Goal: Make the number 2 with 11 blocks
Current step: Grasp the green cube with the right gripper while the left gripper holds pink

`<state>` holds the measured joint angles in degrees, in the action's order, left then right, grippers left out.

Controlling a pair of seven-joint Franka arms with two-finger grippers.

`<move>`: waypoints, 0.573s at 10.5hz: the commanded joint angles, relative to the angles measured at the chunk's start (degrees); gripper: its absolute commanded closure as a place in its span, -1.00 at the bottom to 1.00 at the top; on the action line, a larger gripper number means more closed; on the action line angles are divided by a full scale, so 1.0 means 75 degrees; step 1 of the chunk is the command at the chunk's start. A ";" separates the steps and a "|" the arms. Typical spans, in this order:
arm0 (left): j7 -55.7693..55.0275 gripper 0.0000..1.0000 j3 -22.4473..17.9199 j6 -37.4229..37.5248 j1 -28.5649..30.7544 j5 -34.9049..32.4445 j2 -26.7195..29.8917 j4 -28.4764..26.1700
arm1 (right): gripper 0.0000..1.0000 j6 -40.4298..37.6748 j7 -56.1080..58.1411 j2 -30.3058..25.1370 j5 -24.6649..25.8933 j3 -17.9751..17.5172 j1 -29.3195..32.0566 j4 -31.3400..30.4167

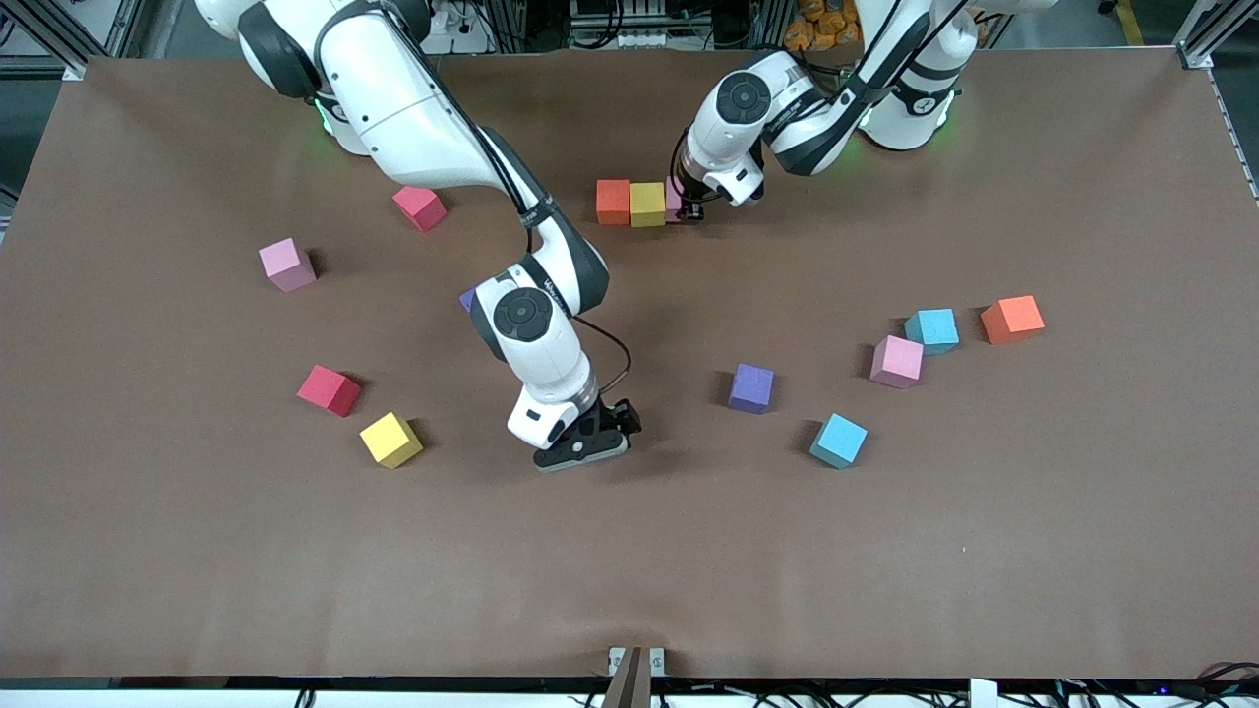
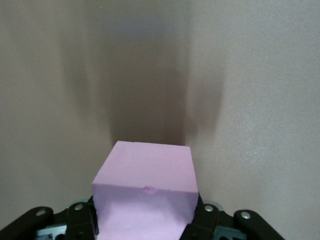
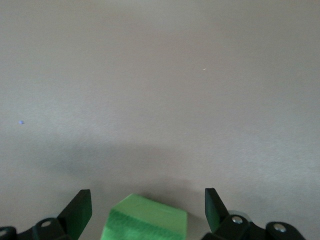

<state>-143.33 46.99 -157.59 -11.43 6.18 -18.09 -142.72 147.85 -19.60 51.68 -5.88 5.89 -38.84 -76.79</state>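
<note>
The left pincer [image 1: 691,208] is pinching a pink cube [image 2: 145,192], set down on the table [image 1: 984,551] at the end of a short row: an orange cube [image 1: 613,201], a yellow cube [image 1: 647,204], then this pink one touching the yellow, toward the left arm's end. That row reads as the first bar of the number 2, so the cube is probably held tight against its neighbour to keep the line straight before letting go.

The right pincer [image 1: 582,450] is spread wide and low over a green cube [image 3: 145,217], which sits between its fingers (apparently not gripped yet), likely lined up for the next pick.

Loose cubes lie scattered nearer the front camera, among them a purple cube [image 1: 751,387] and a light blue cube [image 1: 838,440], so most of the digit is not yet built.
</note>
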 commanded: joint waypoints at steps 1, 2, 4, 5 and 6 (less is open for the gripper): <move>0.0161 0.95 0.0063 -0.0269 0.0047 -0.0097 -0.0201 -0.0072 | -1.00 -0.0015 -0.0199 0.0093 0.0128 0.0129 -0.0047 0.0009; 0.0161 0.95 0.0052 -0.0270 0.0047 -0.0110 -0.0201 -0.0072 | -1.00 -0.0003 -0.0385 0.0093 0.0058 0.0117 0.0045 -0.0003; 0.0161 0.93 0.0040 -0.0270 0.0047 -0.0121 -0.0224 -0.0072 | -1.00 -0.0015 -0.0701 0.0093 0.0011 0.0117 0.0011 -0.0015; 0.0161 0.92 0.0040 -0.0270 0.0059 -0.0122 -0.0224 -0.0060 | -1.00 -0.0026 -0.0761 0.0093 0.0011 0.0117 -0.0024 -0.0015; 0.0161 0.91 0.0040 -0.0270 0.0059 -0.0122 -0.0213 -0.0060 | -1.00 -0.0026 -0.0762 0.0093 0.0011 0.0117 -0.0047 -0.0015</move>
<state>-142.79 46.99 -158.52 -11.44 5.99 -19.65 -142.83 147.72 -23.86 52.03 -5.82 6.62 -38.79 -77.31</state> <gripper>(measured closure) 0.370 0.000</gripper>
